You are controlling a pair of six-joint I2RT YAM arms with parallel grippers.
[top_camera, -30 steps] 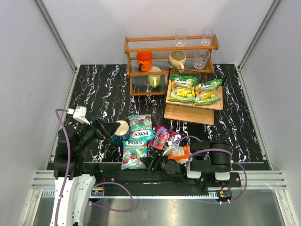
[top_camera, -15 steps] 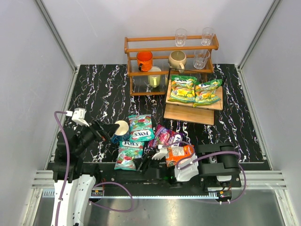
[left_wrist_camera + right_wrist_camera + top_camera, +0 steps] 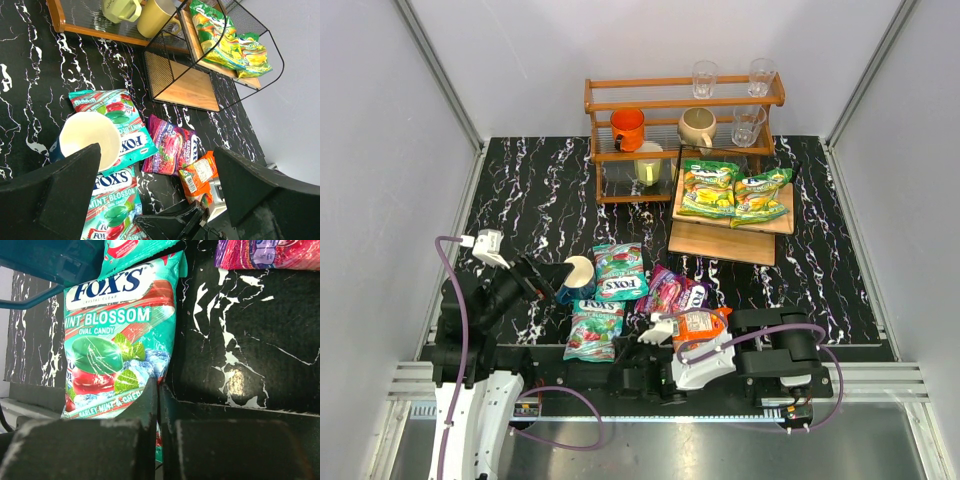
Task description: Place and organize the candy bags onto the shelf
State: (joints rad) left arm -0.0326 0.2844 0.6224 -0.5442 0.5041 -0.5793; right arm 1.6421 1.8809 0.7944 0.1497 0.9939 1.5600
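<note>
**Top view.** A black marbled table (image 3: 520, 190) fills the middle of the frame. Right of centre, toward the top, stands the two-tier wooden shelf (image 3: 720, 243). Two green-yellow candy bags (image 3: 735, 190) lie side by side on its upper board, and the lower board is bare. Just behind it is a taller orange-brown rack (image 3: 650, 103) of cups and glasses. Low in the frame, just in front of the shelf, lie a far FOX'S bag (image 3: 620, 272), a near FOX'S bag (image 3: 595, 328), a purple bag (image 3: 672, 290) and an orange bag (image 3: 700, 325). The right arm (image 3: 775, 345) stretches leftward along the bottom edge, its tip lost in shadow. The left arm (image 3: 485, 300) sits by a blue-and-cream mug (image 3: 577, 278).

**Left wrist view.** The left fingers (image 3: 70, 190) are spread wide and hold nothing. The mug lies between them, nearer the lower-left one. A black wire frame (image 3: 160, 72) rims the shelf's sides.

**Right wrist view.** The right fingers (image 3: 145, 410) are pressed almost together at the near FOX'S bag's lower right corner. A strip of print shows in the slit, so they appear to pinch it.

The step looks like picking up this bag. The glossy film may slip, so a firm pinch and a straight lift should free it from the far bag it meets. The bag lies close to the table's bottom edge. The way to the bare lower board passes over the purple bag, and the wire frame there needs clearance.
</note>
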